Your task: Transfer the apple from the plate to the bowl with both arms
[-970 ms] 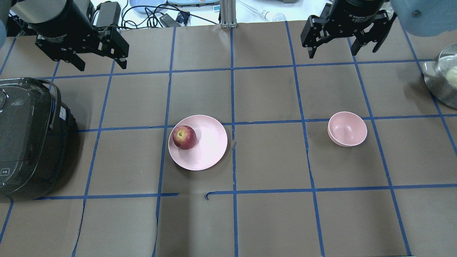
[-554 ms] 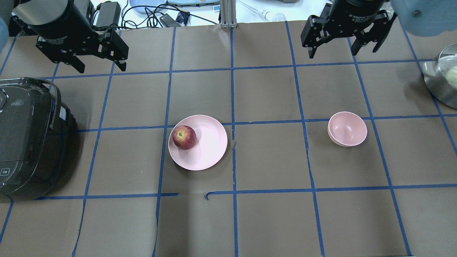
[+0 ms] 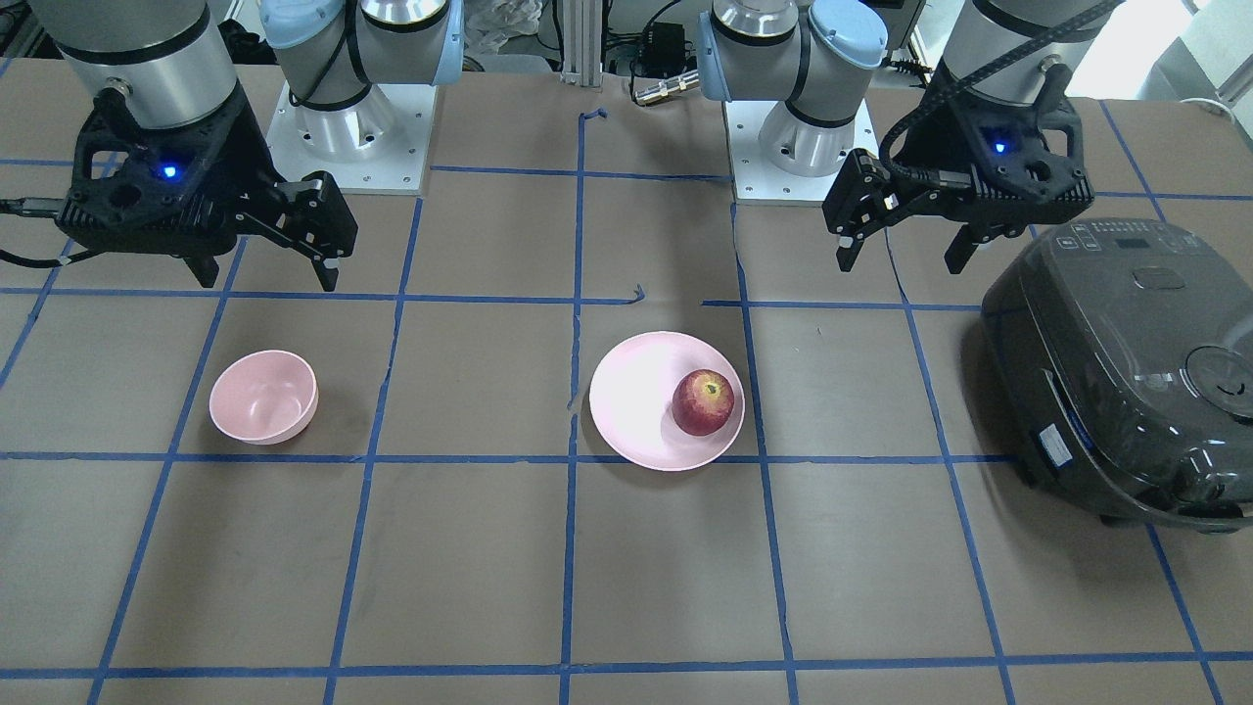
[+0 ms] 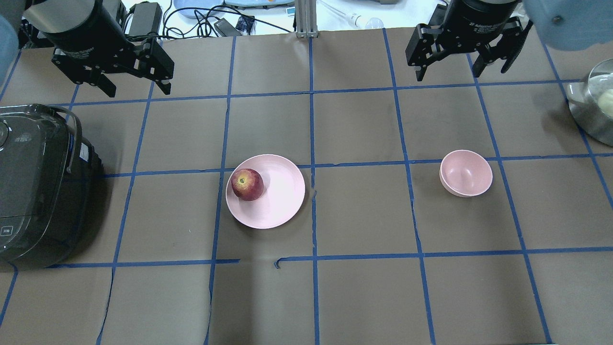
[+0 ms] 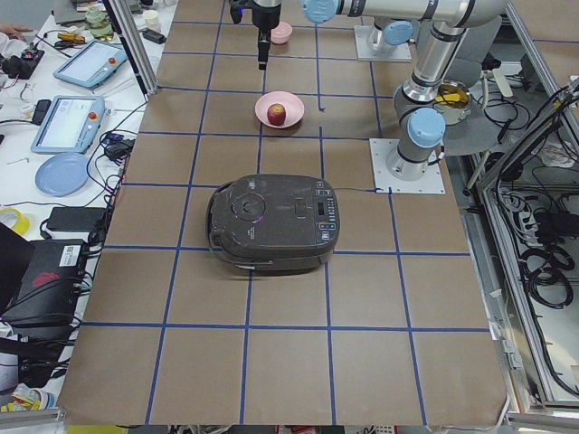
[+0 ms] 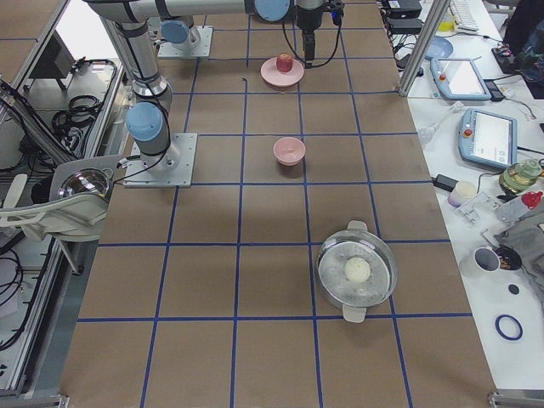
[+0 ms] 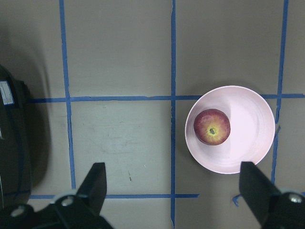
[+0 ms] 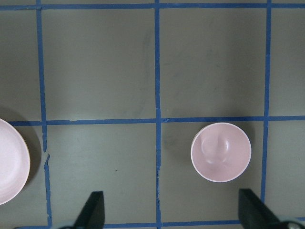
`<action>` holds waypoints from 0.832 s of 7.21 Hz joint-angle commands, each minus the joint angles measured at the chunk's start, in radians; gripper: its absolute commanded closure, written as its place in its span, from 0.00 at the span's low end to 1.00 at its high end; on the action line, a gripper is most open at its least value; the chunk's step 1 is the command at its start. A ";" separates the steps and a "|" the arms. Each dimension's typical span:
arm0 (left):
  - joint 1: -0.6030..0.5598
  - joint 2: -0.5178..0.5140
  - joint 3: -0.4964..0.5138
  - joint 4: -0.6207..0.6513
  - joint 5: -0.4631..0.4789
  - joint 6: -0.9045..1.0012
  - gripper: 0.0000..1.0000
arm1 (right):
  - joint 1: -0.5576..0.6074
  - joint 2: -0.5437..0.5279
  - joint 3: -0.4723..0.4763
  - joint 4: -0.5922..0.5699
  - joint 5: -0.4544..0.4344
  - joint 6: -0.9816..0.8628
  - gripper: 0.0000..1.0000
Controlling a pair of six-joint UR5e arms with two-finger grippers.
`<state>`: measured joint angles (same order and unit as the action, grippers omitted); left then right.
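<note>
The red apple (image 4: 247, 184) lies on the left part of the wide pink plate (image 4: 282, 201), stem dimple up. It also shows in the front view (image 3: 703, 401) and the left wrist view (image 7: 211, 126). The small pink bowl (image 4: 466, 173) stands empty to the right, and shows in the right wrist view (image 8: 220, 151). My left gripper (image 4: 137, 90) is open and empty, high over the far left of the table, away from the plate. My right gripper (image 4: 459, 74) is open and empty, high over the far right, beyond the bowl.
A dark rice cooker (image 4: 38, 187) stands at the table's left edge. A steel pot (image 4: 594, 110) with a pale round thing in it stands at the right edge. Brown paper with blue tape lines covers the table; cables and devices lie beyond the far edge.
Both grippers have shifted only slightly, the left one turning a little. Apple, plate and bowl have not moved.
</note>
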<state>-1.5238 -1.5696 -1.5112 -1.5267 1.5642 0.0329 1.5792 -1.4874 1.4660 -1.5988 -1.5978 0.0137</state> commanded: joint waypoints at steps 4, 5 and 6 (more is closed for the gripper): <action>-0.004 -0.009 -0.032 0.005 0.000 -0.036 0.00 | -0.149 0.022 0.375 -0.252 0.001 -0.136 0.00; -0.004 -0.012 -0.046 0.035 -0.001 -0.042 0.00 | -0.153 0.035 0.455 -0.362 0.002 -0.136 0.00; -0.009 -0.018 -0.056 0.039 -0.003 -0.053 0.00 | -0.153 0.067 0.515 -0.453 0.001 -0.136 0.00</action>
<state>-1.5289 -1.5807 -1.5518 -1.5016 1.5639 -0.0056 1.4332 -1.4511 1.8916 -1.9321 -1.5965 -0.1205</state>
